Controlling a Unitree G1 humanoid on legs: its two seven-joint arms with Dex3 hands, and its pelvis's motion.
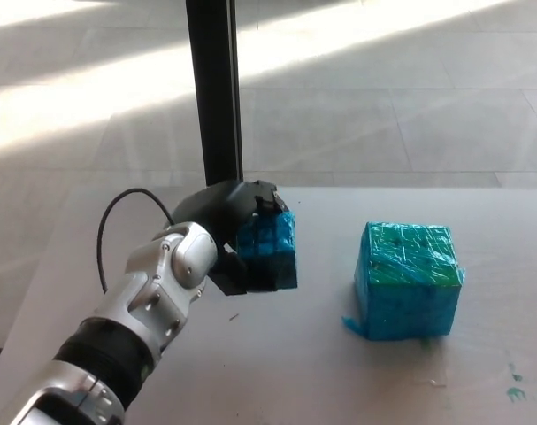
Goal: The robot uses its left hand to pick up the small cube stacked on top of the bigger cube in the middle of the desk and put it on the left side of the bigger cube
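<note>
Your left hand (235, 237) is already closed around the small cube (268, 251), with dark fingers over its top and another under its lower left edge, so the cube sits on the hand's right side, held rather than resting. It looks to be just above the surface (277, 363) or barely touching it; you cannot tell which from this angle.

The relation that matters now is cube to cube. The bigger cube (408, 281) stands to the right of your hand, well apart from the small cube, with bare surface between them. That puts the small cube on the side the task asks for, but the carry is still under way, with the set-down and release to follow.

The small cube has no real long axis. It sits slightly turned, one blue face toward the camera, top edge roughly level. A short straight drop, then spreading the fingers, should leave it flat.

Your right hand does not show, so the left is the only one near anything.

Watch that the lower finger does not tip the cube as it slips out.
</note>
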